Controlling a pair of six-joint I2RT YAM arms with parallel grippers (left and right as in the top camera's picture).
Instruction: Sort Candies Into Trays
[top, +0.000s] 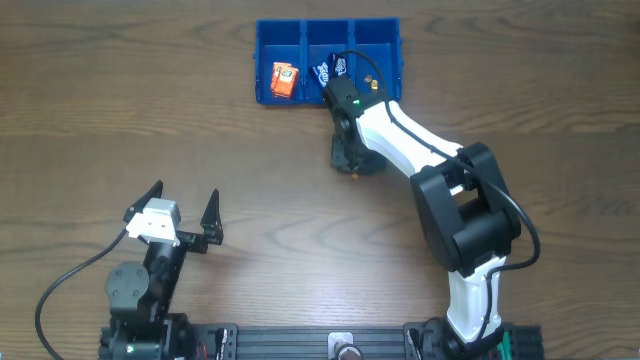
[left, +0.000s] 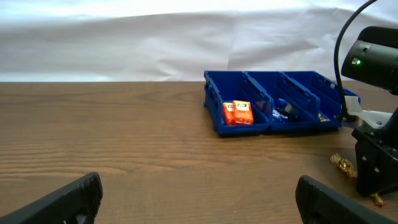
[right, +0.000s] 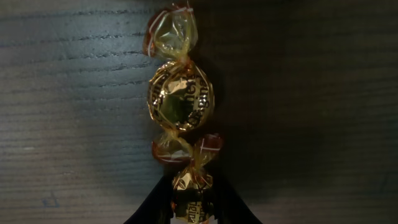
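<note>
The right gripper (right: 191, 206) is pinching a small gold foil-wrapped candy (right: 191, 183) on the brown wooden table (right: 311, 93). The left gripper (top: 186, 192) is hovering, jaws spread wide.

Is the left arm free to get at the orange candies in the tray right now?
Probably yes. The orange candies lie in the tray's open end compartment nearest the left arm, whose jaws stand open; the right arm is down near the other end.

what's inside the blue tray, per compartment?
Blue tray, top view: the left compartment holds two orange packets, the middle blue-and-white wrapped candies. The right one shows a gold speck; the right arm covers part, so the rest is unseen.
</note>
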